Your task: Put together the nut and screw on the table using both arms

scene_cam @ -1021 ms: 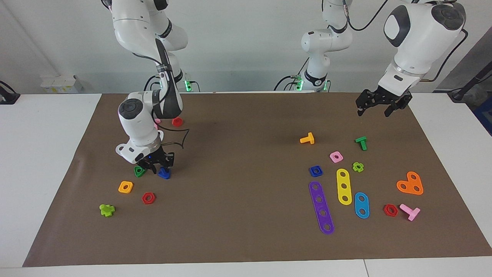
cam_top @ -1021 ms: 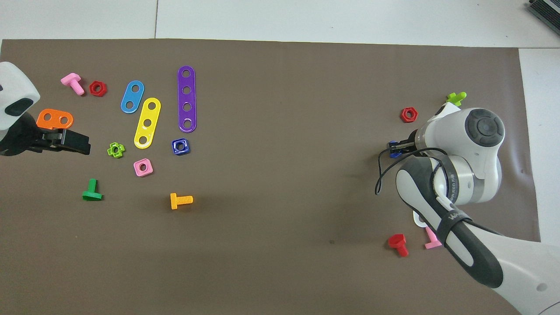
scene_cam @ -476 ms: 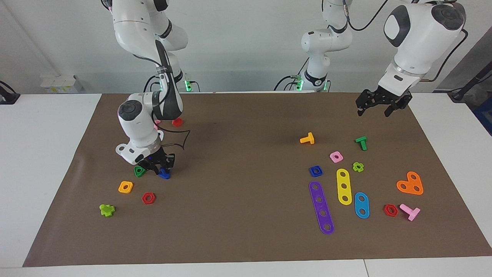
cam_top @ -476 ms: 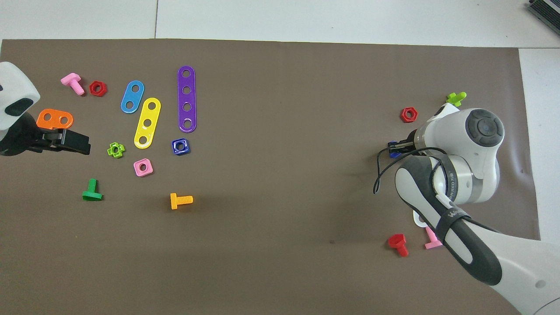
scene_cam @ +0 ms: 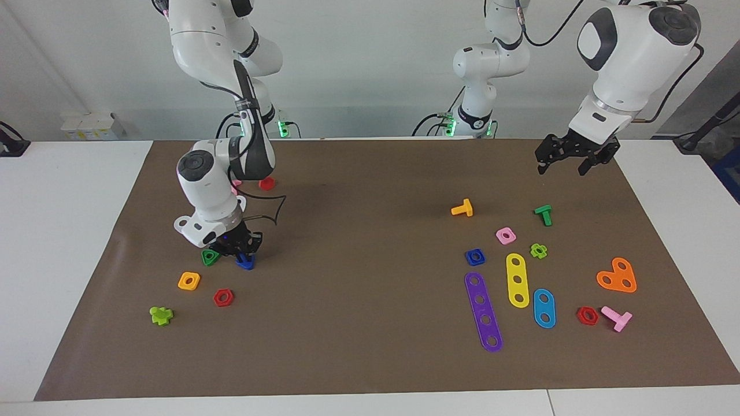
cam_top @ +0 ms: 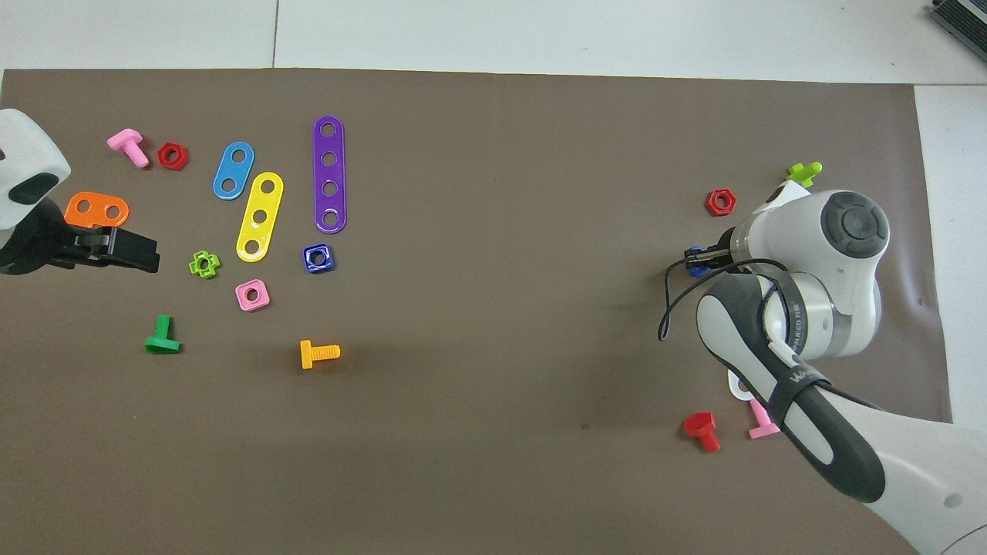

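right gripper: down at the mat at the right arm's end of the table, fingers pinched in on the screw
screw: dark-blue bolt, on the mat directly under the right gripper's fingertips; only a blue sliver shows past the wrist in the overhead view
green triangle piece: just beside the right gripper, touching or nearly, cannot tell which
yellow square nut: near the right gripper, farther from the robots than it
red hex nut: near the right gripper, farther from the robots than the screw
lime cross piece: well apart from the right gripper, farther from the robots
red bolt: nearer the robots than the right gripper, beside a pink bolt
left gripper: raised over the mat at the left arm's end, jaws wide, holding nothing; arm waits
nut: dark-blue square nut flat on the mat, well apart from the left gripper, farther from the robots; just beside the end of the purple strip
pink square nut: between the nut and the left gripper
green bolt: on the mat near the left gripper
orange bolt: nearer the robots than the nut
yellow strip: beside the nut, with blue strip next to it
table: white top, brown mat under all pieces
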You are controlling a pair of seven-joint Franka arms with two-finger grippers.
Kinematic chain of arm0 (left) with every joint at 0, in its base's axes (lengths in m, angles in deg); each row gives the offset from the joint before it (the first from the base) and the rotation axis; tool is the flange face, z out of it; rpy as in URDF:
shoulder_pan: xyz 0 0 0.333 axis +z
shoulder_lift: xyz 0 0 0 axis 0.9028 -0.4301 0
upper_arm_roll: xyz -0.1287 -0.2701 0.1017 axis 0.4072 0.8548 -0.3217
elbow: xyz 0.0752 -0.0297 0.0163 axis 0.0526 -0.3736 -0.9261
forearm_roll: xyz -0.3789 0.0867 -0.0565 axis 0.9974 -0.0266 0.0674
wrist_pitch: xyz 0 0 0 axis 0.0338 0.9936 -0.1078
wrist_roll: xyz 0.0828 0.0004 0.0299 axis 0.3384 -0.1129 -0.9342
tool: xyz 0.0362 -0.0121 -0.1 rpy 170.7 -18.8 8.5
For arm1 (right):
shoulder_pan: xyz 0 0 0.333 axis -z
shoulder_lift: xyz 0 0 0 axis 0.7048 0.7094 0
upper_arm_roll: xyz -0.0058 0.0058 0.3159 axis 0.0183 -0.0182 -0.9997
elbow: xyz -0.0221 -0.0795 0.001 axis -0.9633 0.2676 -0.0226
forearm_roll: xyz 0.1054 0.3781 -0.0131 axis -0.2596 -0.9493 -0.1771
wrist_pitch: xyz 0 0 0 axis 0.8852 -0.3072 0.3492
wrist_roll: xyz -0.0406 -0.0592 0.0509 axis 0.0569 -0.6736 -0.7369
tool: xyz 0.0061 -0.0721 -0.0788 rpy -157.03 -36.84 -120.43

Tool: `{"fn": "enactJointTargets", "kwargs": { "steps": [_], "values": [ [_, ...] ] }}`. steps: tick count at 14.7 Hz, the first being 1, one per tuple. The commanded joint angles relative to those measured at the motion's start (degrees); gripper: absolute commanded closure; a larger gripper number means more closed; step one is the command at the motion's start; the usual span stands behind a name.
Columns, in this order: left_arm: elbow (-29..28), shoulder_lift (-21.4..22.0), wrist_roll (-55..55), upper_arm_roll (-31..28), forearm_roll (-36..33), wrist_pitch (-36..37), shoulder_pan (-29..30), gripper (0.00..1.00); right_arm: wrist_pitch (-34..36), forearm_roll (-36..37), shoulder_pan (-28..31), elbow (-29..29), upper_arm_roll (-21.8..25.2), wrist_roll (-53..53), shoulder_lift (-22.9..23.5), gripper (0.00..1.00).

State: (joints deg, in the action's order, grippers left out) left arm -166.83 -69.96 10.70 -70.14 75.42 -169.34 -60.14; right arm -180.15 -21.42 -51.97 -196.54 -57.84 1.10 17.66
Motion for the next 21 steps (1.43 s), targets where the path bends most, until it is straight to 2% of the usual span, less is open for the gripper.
{"fn": "enactJointTargets", "kwargs": {
  "steps": [1,4,7,9,11,14,17,21],
  "values": [
    [-1.89,1.71,0.26,0.5,-0.97,-0.96,0.89,0.0,5.58,-1.65,0.31,4.51,-0.33,-0.33,-1.58,1.0],
    [-1.8,1.71,0.26,0.5,-0.97,-0.96,0.89,0.0,14.8,-1.65,-1.18,13.98,-0.42,4.75,-1.07,1.0],
    [-1.89,1.71,0.26,0.5,-0.97,-0.96,0.89,0.0,19.58,-0.6,-7.32,21.65,-0.42,13.8,0.77,1.0],
    [-1.89,1.71,0.26,0.5,-0.97,-0.96,0.89,0.0,19.58,-0.51,-11.45,23.76,-0.42,19.86,1.74,1.0],
    [-1.8,1.71,0.09,0.5,-0.97,-0.96,0.89,0.0,19.32,-0.51,-15.93,26.31,-0.42,26.02,5.07,1.0],
    [-1.89,1.71,0.18,0.5,-0.97,-0.96,0.8,0.0,17.83,-0.42,-20.68,26.68,-0.42,34.2,7.72,1.0],
    [-1.89,1.71,0.18,0.5,-0.97,-1.04,0.89,0.0,12.13,1.15,-26.66,27.99,-0.33,43.16,13.42,1.0],
    [-1.89,1.71,0.18,0.59,-0.97,-0.96,0.8,0.0,8.07,2.13,-28.52,28.17,-0.42,46.17,14.93,1.0]
  ]
}}
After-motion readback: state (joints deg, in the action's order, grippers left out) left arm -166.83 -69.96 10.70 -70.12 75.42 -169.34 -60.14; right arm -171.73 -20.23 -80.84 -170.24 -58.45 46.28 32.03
